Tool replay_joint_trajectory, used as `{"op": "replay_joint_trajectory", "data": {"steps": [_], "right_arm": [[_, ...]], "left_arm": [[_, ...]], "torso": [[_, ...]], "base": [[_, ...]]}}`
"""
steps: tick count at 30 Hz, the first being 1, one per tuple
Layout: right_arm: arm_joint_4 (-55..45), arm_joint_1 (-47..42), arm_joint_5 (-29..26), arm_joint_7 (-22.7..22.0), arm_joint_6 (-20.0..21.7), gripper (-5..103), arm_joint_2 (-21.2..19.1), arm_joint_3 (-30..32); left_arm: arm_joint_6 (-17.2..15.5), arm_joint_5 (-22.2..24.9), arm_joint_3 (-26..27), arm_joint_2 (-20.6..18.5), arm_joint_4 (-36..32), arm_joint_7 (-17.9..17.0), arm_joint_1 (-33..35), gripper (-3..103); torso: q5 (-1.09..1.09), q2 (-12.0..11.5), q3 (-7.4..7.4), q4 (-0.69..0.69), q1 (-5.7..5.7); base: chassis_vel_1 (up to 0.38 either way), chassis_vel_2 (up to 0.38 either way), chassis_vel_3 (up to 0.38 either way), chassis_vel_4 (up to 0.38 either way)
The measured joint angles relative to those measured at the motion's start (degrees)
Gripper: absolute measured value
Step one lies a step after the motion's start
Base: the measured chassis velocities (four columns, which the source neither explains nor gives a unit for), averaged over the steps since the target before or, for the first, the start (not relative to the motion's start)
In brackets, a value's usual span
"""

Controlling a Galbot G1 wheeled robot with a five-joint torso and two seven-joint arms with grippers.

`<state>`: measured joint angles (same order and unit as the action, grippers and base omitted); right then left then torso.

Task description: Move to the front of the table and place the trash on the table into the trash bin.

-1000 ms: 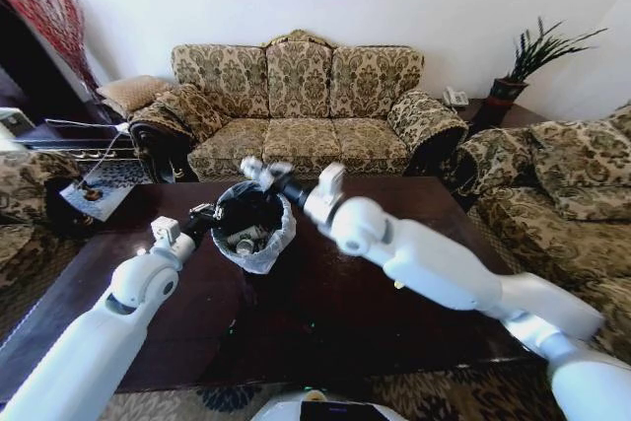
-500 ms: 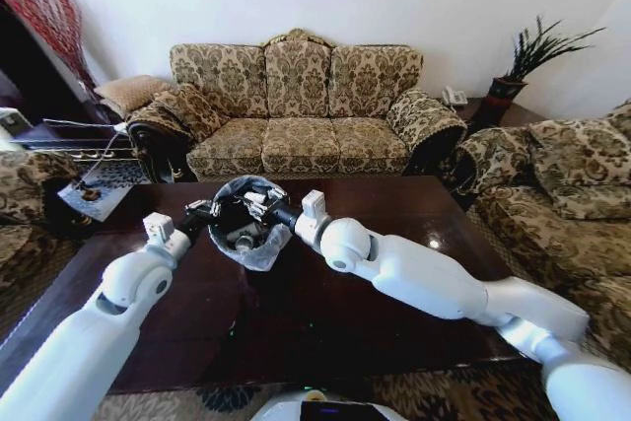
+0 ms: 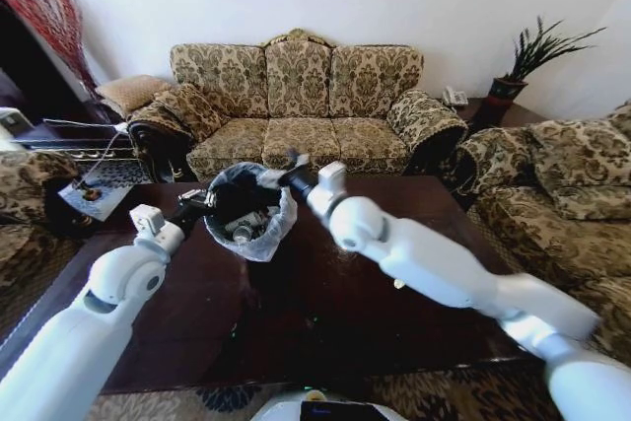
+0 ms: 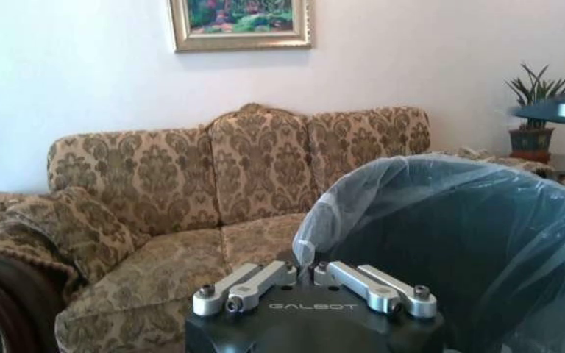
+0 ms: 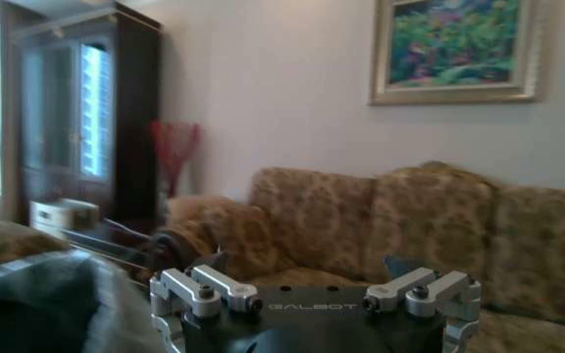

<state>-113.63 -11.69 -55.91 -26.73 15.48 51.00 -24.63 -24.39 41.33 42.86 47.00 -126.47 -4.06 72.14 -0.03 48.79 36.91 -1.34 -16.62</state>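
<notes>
Standing on the table (image 3: 414,234), the trash bin (image 3: 258,240) holds trash (image 3: 244,230). Left gripper (image 4: 312,269) pinches its bag rim; right gripper (image 3: 283,175), above the far rim, spreads wide and empty, as the right wrist view confirms.

both arms are glossy white plastic with rounded, bulgy joints and small boxy white modules near the wrists. left gripper (image 4: 312,283) and right gripper (image 5: 314,298) have black bodies with "galbot" printed in grey, plus silver metal linkages held by visible screws.
</notes>
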Motion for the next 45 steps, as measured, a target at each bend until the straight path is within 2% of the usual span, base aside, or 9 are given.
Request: {"op": "replay_joint_trajectory", "data": {"steps": [6, 8, 10, 15, 17, 21, 31, 38, 45], "right_arm": [[-4.64, -17.04, 2.84, -1.39, -0.06, 100, -11.94, 11.6], [-8.04, -29.3, 4.28, -2.53, 0.34, 100, -13.85, 22.42], [-10.87, -46.68, 7.62, -2.63, 0.82, 100, -11.9, 35.12], [-10.63, -62.92, 14.74, -2.68, -0.75, 100, -4.48, 43.54], [-8.3, -71.03, 21.38, -2.7, -3.11, 100, 3.64, 46.0], [-5.75, -75.8, 27.75, -3.36, -5.91, 100, 12.51, 45.75], [2.27, -73.25, 33.17, -7.41, -9.4, 100, 21.09, 42.55], [5.69, -71.22, 31.75, -7.65, -10.24, 95, 21.39, 42.63], [8.07, -69.49, 29.68, -8.22, -9.64, 73, 21.47, 42.14]], "left_arm": [[-0.05, 0.03, 0.47, 0.68, -1.54, -0.1, 0.44, 1], [-0.05, 0.03, 0.77, 0.7, -2.21, -0.09, 0.89, 1], [0.08, 0.02, 1.1, 0.48, -2.57, -0.09, 1.27, 1], [0.68, -0.01, 1.26, 0.03, -2.49, -0.14, 1.37, 1], [0.94, -0.03, 1.26, -0.2, -2.22, -0.14, 1.39, 1], [1.06, -0.07, 0.8, -0.25, -2.29, -0.09, 1.5, 1], [1.24, -0.38, 0.22, 0.28, -3.76, 0.24, 3.07, 1], [1.52, -1.48, 0.02, 1.29, -4.26, 0.3, 4.09, 1], [1.53, -1.7, 0.12, 1.51, -4.97, 0.36, 4.69, 1]], "torso": [[-0.05, 0.0, 0.0, 0.07, 0.0], [0.04, 0.01, -0.01, 0.05, 0.0], [-0.01, 0.01, -0.02, 0.03, 0.02], [0.01, 0.01, -0.02, 0.03, 0.03], [0.03, 0.01, -0.02, 0.05, 0.02], [0.05, 0.01, -0.01, 0.02, 0.02], [0.04, 0.01, 0.0, 0.01, 0.0], [0.03, 0.01, 0.0, 0.02, 0.0], [0.03, 0.01, 0.0, 0.02, 0.0]], "base": [[0.0, 0.0, 0.0, 0.0], [0.0, 0.0, 0.0, 0.0], [0.0, 0.0, 0.0, 0.0], [0.0, 0.0, 0.0, 0.0], [0.0, 0.0, 0.0, 0.0], [0.0, 0.0, 0.0, 0.0], [0.0, 0.0, 0.0, 0.0], [0.0, 0.0, 0.0, 0.0], [0.0, 0.0, 0.0, 0.0]]}}
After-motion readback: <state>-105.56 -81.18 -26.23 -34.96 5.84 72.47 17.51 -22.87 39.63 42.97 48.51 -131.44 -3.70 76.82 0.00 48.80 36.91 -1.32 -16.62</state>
